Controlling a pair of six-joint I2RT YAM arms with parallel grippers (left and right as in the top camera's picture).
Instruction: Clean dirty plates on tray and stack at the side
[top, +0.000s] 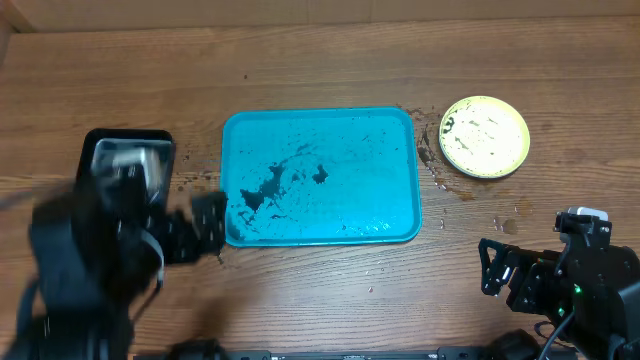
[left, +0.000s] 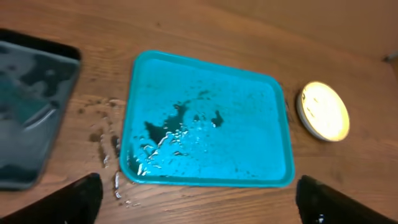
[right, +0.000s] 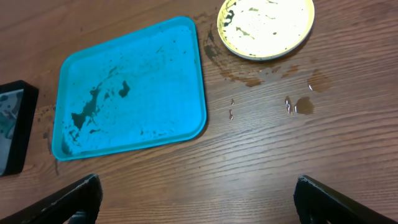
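The turquoise tray (top: 370, 170) lies mid-table holding no plates, only black smears and water drops; it also shows in the left wrist view (left: 249, 137) and the right wrist view (right: 161, 93). A yellow-green rimmed plate (top: 484, 136) (left: 323, 111) (right: 266, 26) with dark specks on its white centre sits on the table to the right of the tray. I cannot tell whether other plates lie under it; no white or light blue rim shows. My left gripper (top: 205, 225) (left: 199, 202) is open and empty at the tray's front left corner. My right gripper (top: 497, 268) (right: 199, 199) is open and empty at the front right.
A smaller black tray (top: 128, 155) with water in it lies left of the turquoise tray, partly under my blurred left arm (left: 31, 106) (right: 12, 127). Dark smears and water drops (right: 298, 104) mark the wood around the plate and the tray's left edge.
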